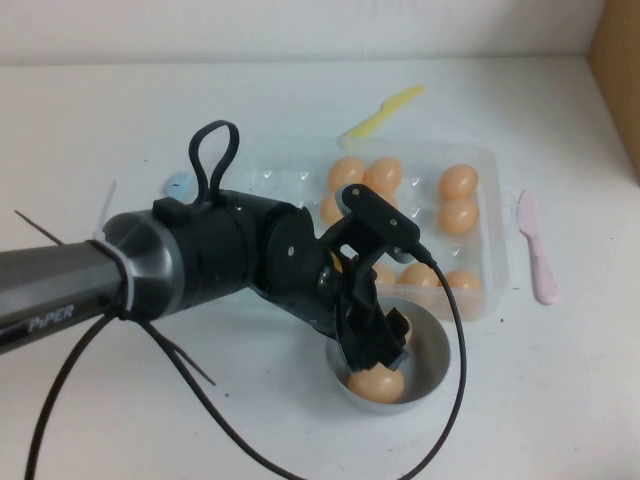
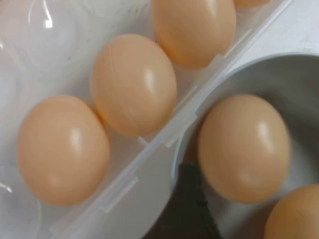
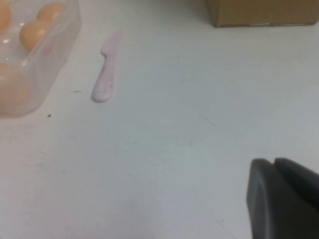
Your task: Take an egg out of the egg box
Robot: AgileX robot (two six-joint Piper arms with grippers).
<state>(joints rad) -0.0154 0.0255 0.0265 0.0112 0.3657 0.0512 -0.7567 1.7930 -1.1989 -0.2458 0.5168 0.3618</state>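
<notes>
Two eggs lay in the grey bowl [image 1: 432,345]; left end effector [image 1: 378,352] stood wide above the egg [image 1: 377,384], apparently released. Next: lift clear. Right end effector [image 3: 284,199] parked; cannot tell.

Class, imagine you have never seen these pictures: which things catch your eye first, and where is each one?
The big black left arm fills the middle, its left gripper over the grey bowl at the near edge of the egg box, with an egg lying in the bowl. Orange eggs sit in the clear box behind. A pink knife lies to its right; the right gripper rests low over bare table.
</notes>
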